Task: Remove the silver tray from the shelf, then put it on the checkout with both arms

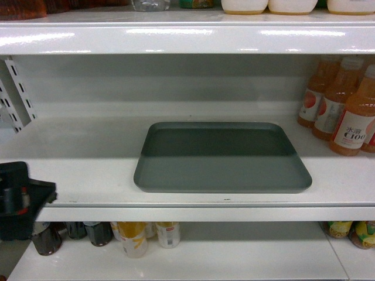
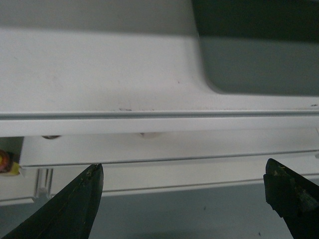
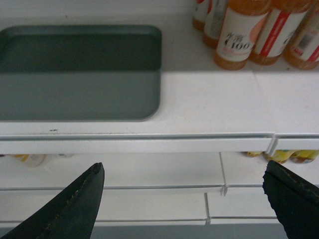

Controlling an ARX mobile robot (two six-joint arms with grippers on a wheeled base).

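Tools — left tool [image 2: 182,196] and right tool [image 3: 182,196] — wide open, empty. Advance level to tray [image 1: 222,158] on shelf [image 1: 76,170]; grip opposite short rims — lift evenly.

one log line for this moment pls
phase: pre-grasp | flat grey-green rectangular tray: lying on glossy white shelf board, untouched | left gripper: open, empty | right gripper: open, empty

I am in a shop, facing glossy white store shelving [image 1: 88,175]. Labelled orange juice bottles [image 1: 351,117] stand in rows at the right of the frame, and more bottles and cans [image 1: 135,237] line the board at the lower left.
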